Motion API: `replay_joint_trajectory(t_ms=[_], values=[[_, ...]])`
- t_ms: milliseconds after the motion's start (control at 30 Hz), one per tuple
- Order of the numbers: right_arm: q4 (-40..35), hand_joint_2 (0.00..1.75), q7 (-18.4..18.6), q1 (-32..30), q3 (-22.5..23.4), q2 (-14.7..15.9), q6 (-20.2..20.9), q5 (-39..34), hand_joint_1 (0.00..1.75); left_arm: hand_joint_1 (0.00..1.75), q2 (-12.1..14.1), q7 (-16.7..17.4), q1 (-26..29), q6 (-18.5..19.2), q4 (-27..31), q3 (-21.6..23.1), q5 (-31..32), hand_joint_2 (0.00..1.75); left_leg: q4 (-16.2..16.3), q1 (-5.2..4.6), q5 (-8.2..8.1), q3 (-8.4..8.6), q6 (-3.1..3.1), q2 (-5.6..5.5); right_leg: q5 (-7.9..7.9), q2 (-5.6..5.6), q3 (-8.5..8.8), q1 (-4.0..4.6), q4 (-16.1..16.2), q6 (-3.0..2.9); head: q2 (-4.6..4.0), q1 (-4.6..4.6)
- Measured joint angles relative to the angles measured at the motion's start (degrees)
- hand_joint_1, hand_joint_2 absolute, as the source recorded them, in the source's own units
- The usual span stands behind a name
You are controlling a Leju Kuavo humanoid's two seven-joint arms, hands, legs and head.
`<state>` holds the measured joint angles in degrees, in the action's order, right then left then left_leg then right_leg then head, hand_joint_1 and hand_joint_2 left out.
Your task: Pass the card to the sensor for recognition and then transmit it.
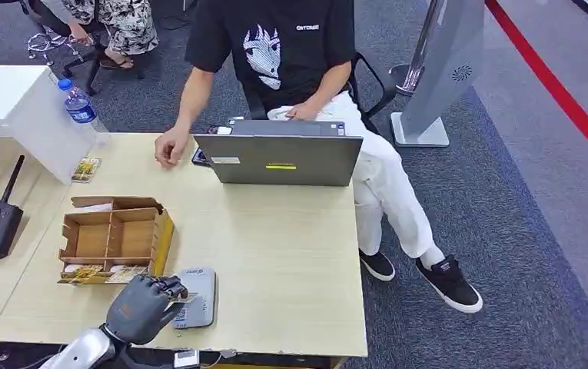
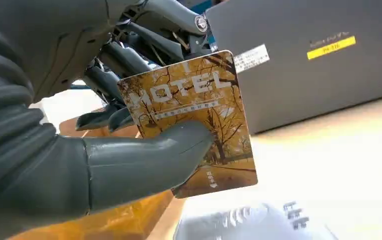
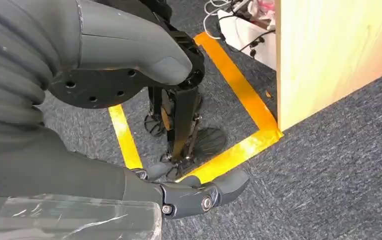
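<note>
Left hand pinches card between thumb and fingers, just above sensor. Cardboard box sits just beside sensor; right hand hangs empty, fingers loosely apart

Left arm reaches in low, bent toward the sensor. Left hand sits at the sensor's near-left edge, thumb and fingers pinching a card above it. Right hand hangs well below, over carpet, fingers loosely extended, holding nothing.
</note>
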<state>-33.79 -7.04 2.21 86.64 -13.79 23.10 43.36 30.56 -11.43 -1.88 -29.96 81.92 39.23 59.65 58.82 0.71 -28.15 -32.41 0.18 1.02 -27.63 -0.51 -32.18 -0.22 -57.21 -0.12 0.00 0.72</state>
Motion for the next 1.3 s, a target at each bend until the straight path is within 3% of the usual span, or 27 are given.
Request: replay_joint_trajectory(t_ms=[133, 267, 367, 533, 833, 1300], values=[[0.1, 1.75, 0.0, 0.0, 0.0, 0.0, 0.3, 0.1, 0.0, 1.75, 0.6, 0.5, -1.1, -0.7, -0.4, 0.4, 0.3, 1.75, 0.0, 0.02, 0.01, 0.01, -0.02, 0.01, 0.01, 0.01, 0.0, 0.01, 0.0, -0.01, 0.0, 0.0], [0.1, 1.75, -0.2, 0.0, 0.0, 0.0, 0.3, 0.1, 0.0, 1.75, 1.7, 1.2, -2.1, -6.2, 1.2, -0.3, 0.2, 1.75, 0.0, 0.02, 0.02, 0.01, -0.03, 0.01, 0.02, 0.01, 0.0, 0.02, 0.0, -0.02, 0.0, -0.02], [0.1, 1.75, -0.2, -0.1, 0.0, 0.0, 0.4, 0.1, 0.0, 1.75, 2.3, 0.6, -2.3, -9.2, 4.8, -3.8, -1.1, 1.75, 0.0, 0.02, 0.02, 0.01, -0.03, 0.0, 0.02, 0.0, 0.0, 0.02, 0.0, -0.02, 0.0, 0.0], [0.0, 1.75, -0.4, 0.0, 0.0, 0.0, 0.3, 0.3, 0.0, 1.75, 3.1, -0.1, -3.4, -8.8, 9.3, -10.6, -1.6, 1.75, 0.0, 0.02, 0.02, 0.01, -0.03, 0.0, 0.02, 0.0, 0.01, 0.02, 0.0, -0.02, 0.0, 0.0], [0.5, 1.75, -1.0, 0.1, 0.0, 0.0, -1.1, 0.9, 0.0, 1.75, 4.6, -0.1, -5.7, -6.5, 12.3, -18.9, -3.8, 1.75, 0.0, 0.02, 0.05, 0.01, -0.01, 0.01, 0.03, 0.01, 0.01, 0.02, 0.0, -0.03, 0.0, -0.02], [1.5, 1.75, -1.5, 0.4, -0.1, 0.0, -1.6, 1.2, 0.0, 1.75, 4.9, -0.5, -6.8, -5.4, 13.5, -21.7, -4.4, 1.75, 0.0, 0.02, 0.05, 0.01, -0.01, 0.01, 0.03, 0.01, 0.01, 0.01, 0.0, -0.03, 0.0, -0.04]])
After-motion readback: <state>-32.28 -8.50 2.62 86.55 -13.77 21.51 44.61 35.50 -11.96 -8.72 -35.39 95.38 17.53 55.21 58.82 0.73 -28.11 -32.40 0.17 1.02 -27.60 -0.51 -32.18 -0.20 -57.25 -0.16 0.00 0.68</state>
